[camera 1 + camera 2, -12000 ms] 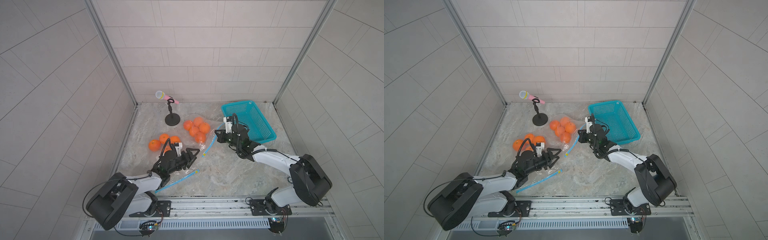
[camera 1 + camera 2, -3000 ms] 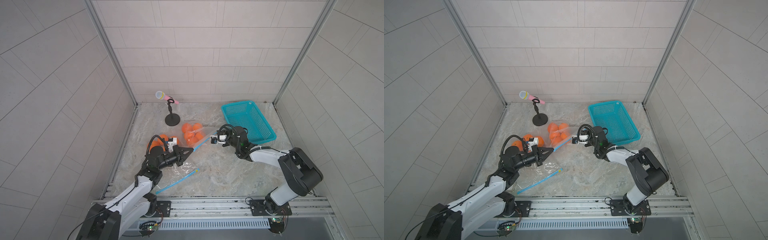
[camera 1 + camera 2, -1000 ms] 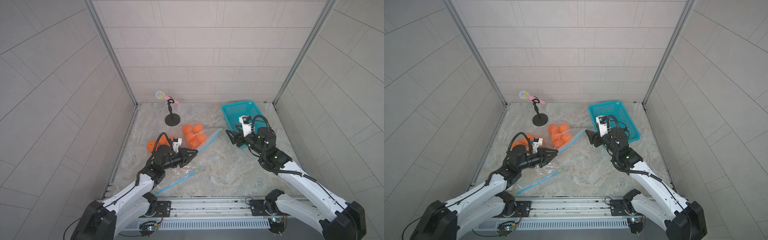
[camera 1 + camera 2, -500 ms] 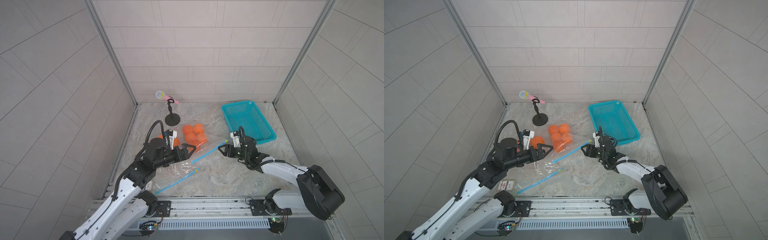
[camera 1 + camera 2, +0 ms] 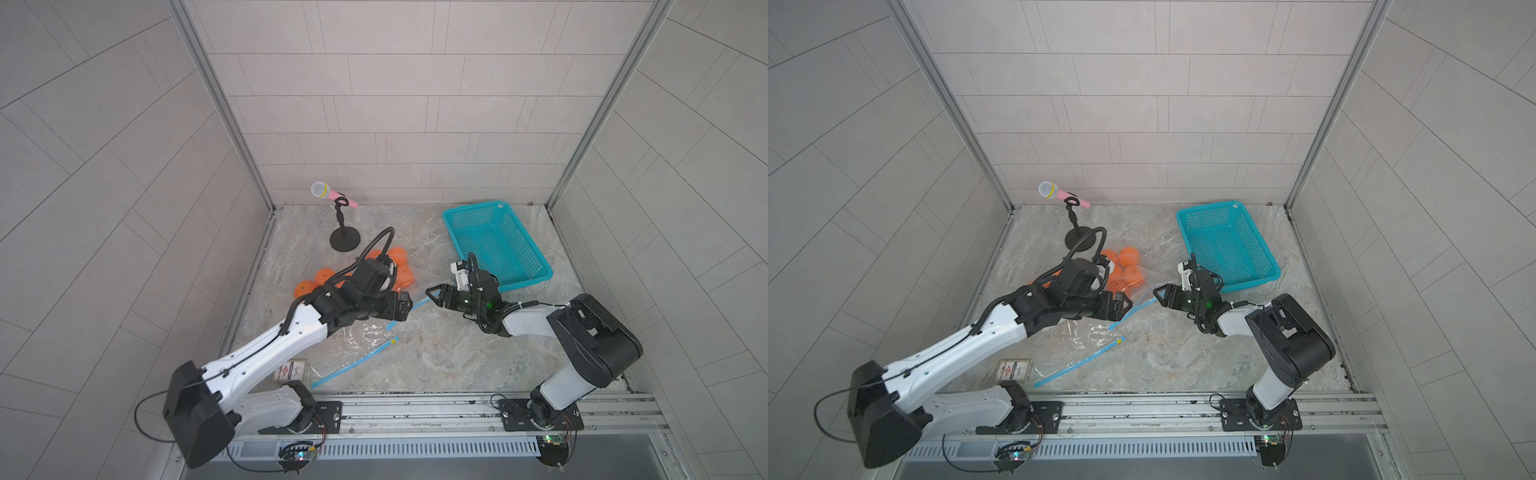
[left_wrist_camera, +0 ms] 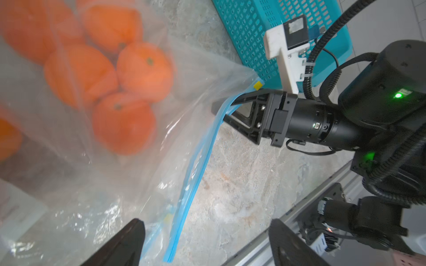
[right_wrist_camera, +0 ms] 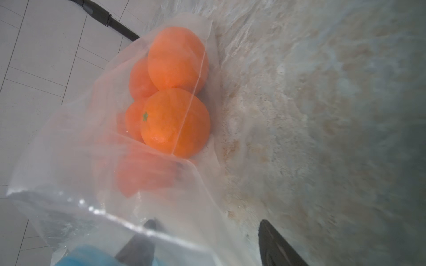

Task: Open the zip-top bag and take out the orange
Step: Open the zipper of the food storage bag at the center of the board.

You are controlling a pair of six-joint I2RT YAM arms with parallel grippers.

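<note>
Between the left gripper (image 6: 206, 224) and the right gripper (image 5: 434, 296), the bag (image 6: 175, 96) lies on the marble with the oranges (image 6: 145, 69) clustered inside it, seen through the clear film. Its blue zip strip (image 6: 196, 165) runs from one gripper to the other. Left jaws stand wide apart, empty, either side of the strip's loose end. Right jaws are apart too, near the basket (image 5: 536, 278); the strip's far end rests on one jaw, unclamped.
</note>
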